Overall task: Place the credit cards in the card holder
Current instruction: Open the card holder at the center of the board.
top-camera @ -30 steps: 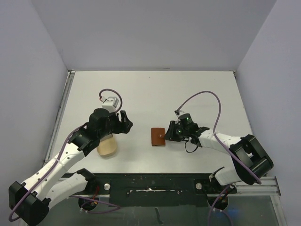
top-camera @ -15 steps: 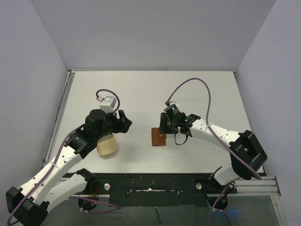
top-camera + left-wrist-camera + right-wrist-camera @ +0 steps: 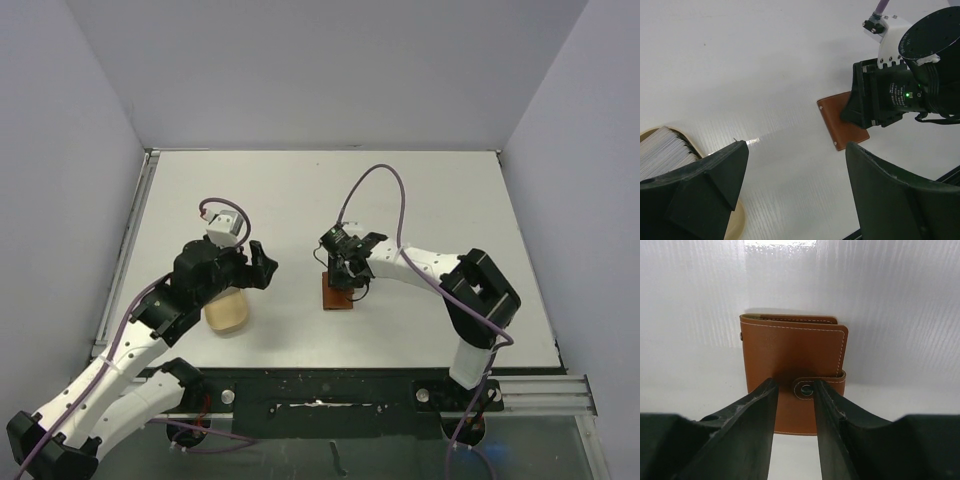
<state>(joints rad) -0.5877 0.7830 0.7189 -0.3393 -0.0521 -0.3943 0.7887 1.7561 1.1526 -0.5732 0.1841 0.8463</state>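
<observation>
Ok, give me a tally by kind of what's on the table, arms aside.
Brown card holder: 1
Tan dish: 1
Stack of cards in the dish: 1 (too tightly packed to count singly)
Total: 3

In the left wrist view the cards (image 3: 662, 150) and the tan dish (image 3: 739, 224) are cut off by the picture's edge and partly hidden behind a finger (image 3: 700, 182) of the left gripper (image 3: 796, 148). From above the left arm (image 3: 195, 282) covers those cards, and the right gripper (image 3: 341, 276) covers the far edge of the wallet (image 3: 337, 298). Whether its fingers (image 3: 745, 415) touch the wallet cannot be told
</observation>
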